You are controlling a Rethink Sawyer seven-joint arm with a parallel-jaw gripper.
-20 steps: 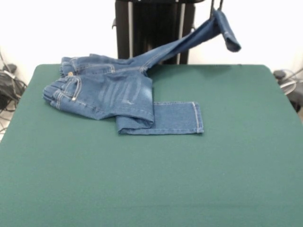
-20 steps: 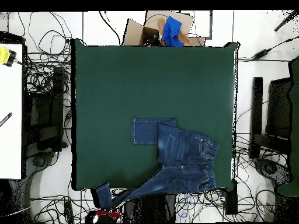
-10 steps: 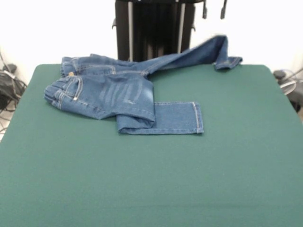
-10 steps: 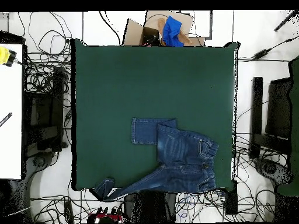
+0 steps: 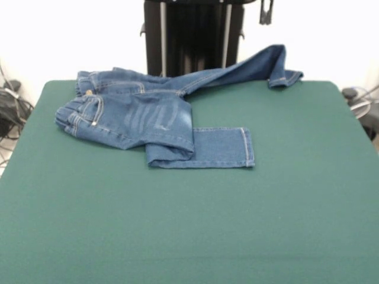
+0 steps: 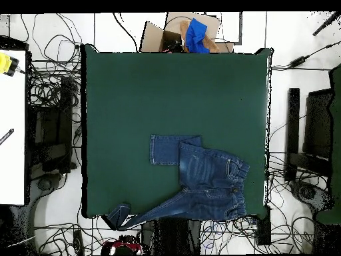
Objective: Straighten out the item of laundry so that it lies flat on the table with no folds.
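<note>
The jeans (image 5: 133, 115) lie rumpled at the table's (image 5: 189, 225) robot-side edge, one leg folded under. The gripper (image 5: 266, 10) hangs empty above the other cuff, mostly cut off; its opening is unclear.

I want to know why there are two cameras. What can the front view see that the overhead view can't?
Only the front view shows the whitish faded patches on the small blue denim jeans and the dark gripper hanging above them. Only the overhead view shows a bright blue thing beyond the table. Both show the dark green felt table, one leg folded under, the other stretched along the edge.
</note>
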